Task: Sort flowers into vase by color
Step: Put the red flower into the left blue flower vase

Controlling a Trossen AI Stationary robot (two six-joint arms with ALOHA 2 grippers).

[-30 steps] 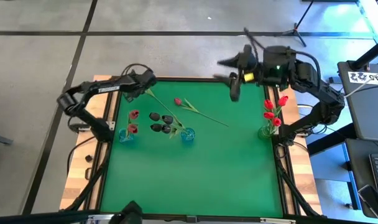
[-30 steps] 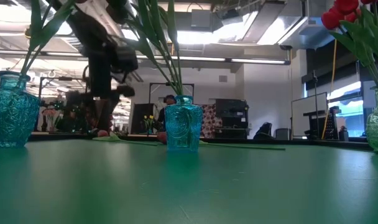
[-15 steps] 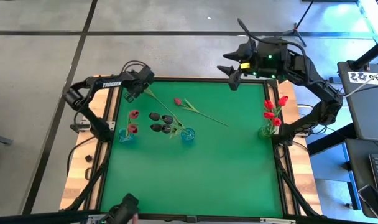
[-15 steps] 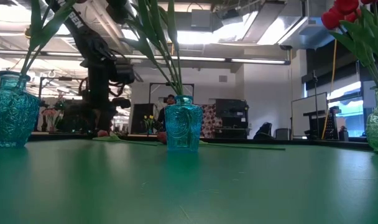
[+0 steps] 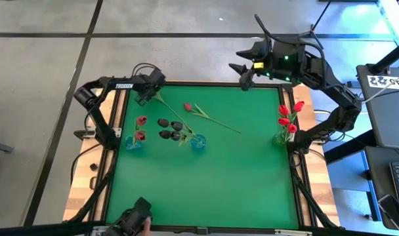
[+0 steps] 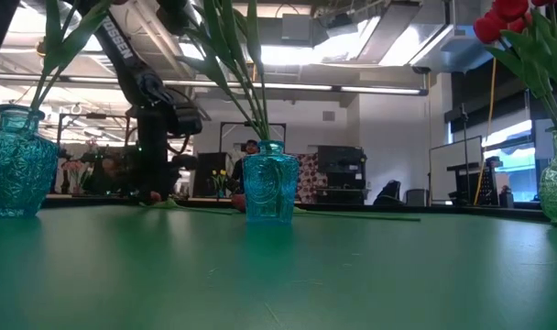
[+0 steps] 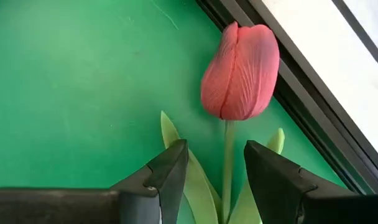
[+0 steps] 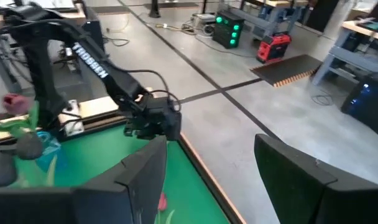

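A pinkish-red tulip (image 7: 239, 71) lies on the green mat at the far left corner, its head by the table's black frame. My left gripper (image 7: 217, 149) (image 5: 147, 90) is low over it and open, one finger on each side of the stem (image 7: 226, 165) and leaves without touching them. A second pinkish-red tulip (image 5: 187, 106) lies flat on the mat farther right. My right gripper (image 5: 244, 73) (image 8: 211, 162) is raised over the far edge, open and holding nothing.
A blue vase (image 5: 134, 142) on the left holds two red tulips. A middle blue vase (image 5: 197, 143) (image 6: 269, 183) holds black tulips (image 5: 168, 128). A green vase (image 5: 281, 137) at the right edge holds red tulips (image 5: 289, 118). The near half of the mat (image 5: 206, 190) is bare.
My left gripper has come down toward the tulip at the far left corner. My right gripper has drawn back from over the mat toward the far edge and turned.
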